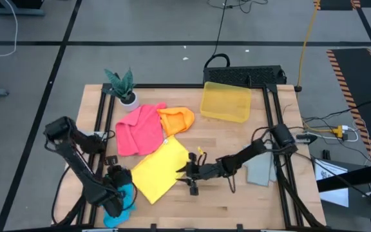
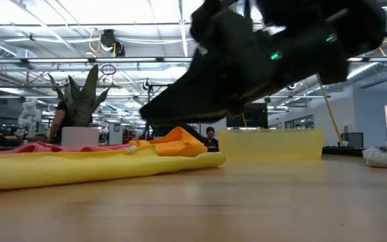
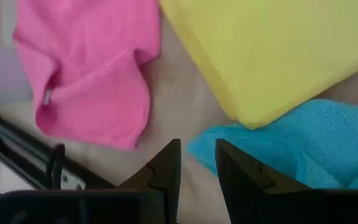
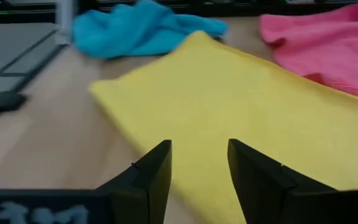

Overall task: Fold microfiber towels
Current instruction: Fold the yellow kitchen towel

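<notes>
From above I'm seeing my right gripper (image 1: 187, 169) hovering released at the yellow towel (image 1: 158, 169) mid-table, while the left wrist view is showing my left gripper (image 3: 197, 163) parted, empty, by the blue towel (image 3: 291, 140).

A soft, matt cloth with a fine nap was seen in the yellow towel (image 4: 241, 106) at mid frame of the right wrist view. The same fuzzy weave was shown by the pink towel (image 3: 95, 68) and the blue towel (image 3: 291, 143). The table (image 1: 237, 138) was made of pale, smooth wood planks. The yellow bin (image 1: 225, 101) at upper centre was of translucent, slightly glossy plastic.
</notes>
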`<state>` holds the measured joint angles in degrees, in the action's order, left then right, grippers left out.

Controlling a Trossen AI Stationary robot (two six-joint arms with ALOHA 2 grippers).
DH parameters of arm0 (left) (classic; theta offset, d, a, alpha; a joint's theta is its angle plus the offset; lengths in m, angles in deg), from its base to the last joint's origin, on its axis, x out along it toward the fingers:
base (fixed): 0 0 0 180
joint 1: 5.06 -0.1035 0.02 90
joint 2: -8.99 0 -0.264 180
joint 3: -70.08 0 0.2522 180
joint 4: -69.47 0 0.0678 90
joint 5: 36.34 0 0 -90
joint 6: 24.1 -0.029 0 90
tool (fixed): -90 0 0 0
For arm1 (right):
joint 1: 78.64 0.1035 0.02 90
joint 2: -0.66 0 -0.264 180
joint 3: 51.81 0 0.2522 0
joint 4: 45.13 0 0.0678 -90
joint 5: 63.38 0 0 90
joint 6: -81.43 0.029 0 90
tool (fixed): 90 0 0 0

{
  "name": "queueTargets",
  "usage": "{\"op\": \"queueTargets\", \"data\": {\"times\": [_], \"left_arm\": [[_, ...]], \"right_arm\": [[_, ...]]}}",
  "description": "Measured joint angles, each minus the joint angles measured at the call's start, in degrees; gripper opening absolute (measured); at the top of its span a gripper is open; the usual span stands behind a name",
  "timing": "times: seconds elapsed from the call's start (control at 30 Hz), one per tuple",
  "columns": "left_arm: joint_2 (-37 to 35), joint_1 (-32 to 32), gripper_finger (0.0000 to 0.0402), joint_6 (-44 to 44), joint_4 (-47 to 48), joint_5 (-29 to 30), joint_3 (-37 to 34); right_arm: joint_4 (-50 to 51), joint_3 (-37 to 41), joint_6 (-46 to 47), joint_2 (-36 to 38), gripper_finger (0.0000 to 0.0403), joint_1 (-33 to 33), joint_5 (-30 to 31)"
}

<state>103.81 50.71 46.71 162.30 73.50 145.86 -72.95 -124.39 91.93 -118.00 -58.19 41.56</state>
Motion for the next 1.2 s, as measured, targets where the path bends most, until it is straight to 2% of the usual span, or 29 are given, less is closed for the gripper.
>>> {"op": "queueTargets", "data": {"times": [0.1,0.2,0.37,0.63,0.7,0.77,0.83,0.9,1.07,1.2], "left_arm": [[-0.61,0.68,0.0104,5.45,0.77,3.28,0.0],[-0.18,1.48,0.0104,8.62,-1.32,10.92,0.0],[1.24,0.97,0.0104,5.16,-12.71,20.69,-0.02],[7.13,-2.35,0.0104,-9.24,-34.75,21.95,-0.02],[8.77,-3.52,0.0104,-10.86,-37.65,22.21,-0.02],[10.08,-4.91,0.0104,-10.12,-38.26,22.17,-0.02],[10.8,-6.44,0.0104,-7.98,-37.78,21.79,-0.02],[10.88,-7.84,0.0104,-4.21,-35.13,21.36,-0.02],[10.86,-11.75,0.0104,10.94,-20.91,18.09,-0.02],[10.84,-14.54,0.0104,14.06,-14.75,12.53,-0.31]], "right_arm": [[-0.05,-1.41,1.29,-1.85,0.0139,-1.99,0.04],[1.14,-1.67,2.83,-2.35,0.0123,-3.79,-0.02],[11.75,-1.57,5.2,-1.01,0.0083,-5.42,-0.1],[37.89,-1.05,2.94,8.16,0.0035,-5.51,0.15],[43.56,0.19,0.73,11.95,0.0029,-5.1,2.71],[47.34,1.88,-0.09,16.06,0.0023,-4.48,8.97],[46.5,4.63,1.19,20.19,0.002,-3.76,15.07],[41.23,8.2,2.94,23.6,0.0018,-2.67,16.94],[15.16,18.04,5.02,25.33,0.0018,1.55,10.33],[4.83,20.53,7.76,19.95,0.0017,3.69,8.96]]}}
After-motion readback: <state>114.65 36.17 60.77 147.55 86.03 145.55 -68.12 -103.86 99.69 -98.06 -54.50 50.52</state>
